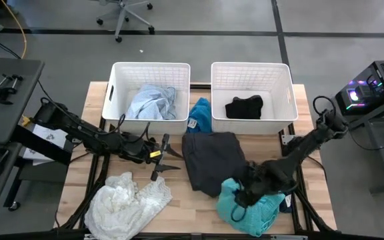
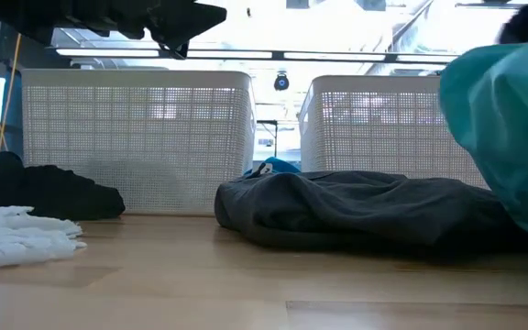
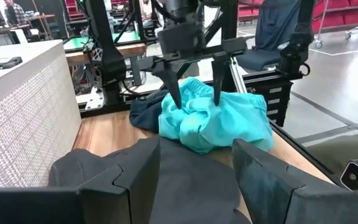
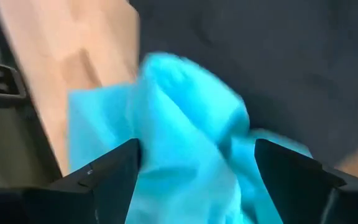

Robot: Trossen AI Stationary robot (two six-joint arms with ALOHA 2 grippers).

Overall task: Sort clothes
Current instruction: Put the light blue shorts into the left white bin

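Note:
A teal garment (image 1: 259, 208) lies bunched at the table's near right. My right gripper (image 3: 196, 99) stands over it, open, fingers pointing down. A dark grey garment (image 1: 209, 160) lies mid-table. My left gripper (image 1: 164, 157) is open and empty, above the table left of the dark grey garment. A white lacy garment (image 1: 125, 200) lies at the near left. A blue garment (image 1: 201, 115) lies between the baskets. A pale grey-blue garment (image 1: 152, 101) lies in the left basket. A black one (image 1: 244, 107) lies in the right basket. My right gripper comes from above, its fingertips (image 3: 175, 99) set down into the teal garment's top folds (image 3: 194, 115). A hump of the cloth (image 4: 185, 112) stands between the open fingers. The garment lies bunched on the table, partly over the dark grey garment's edge.
Two white mesh baskets (image 1: 115, 87) (image 1: 291, 90) stand side by side along the far edge. Bare wood shows between the white lacy and the dark grey garment. The table's near edge lies close to the teal garment.

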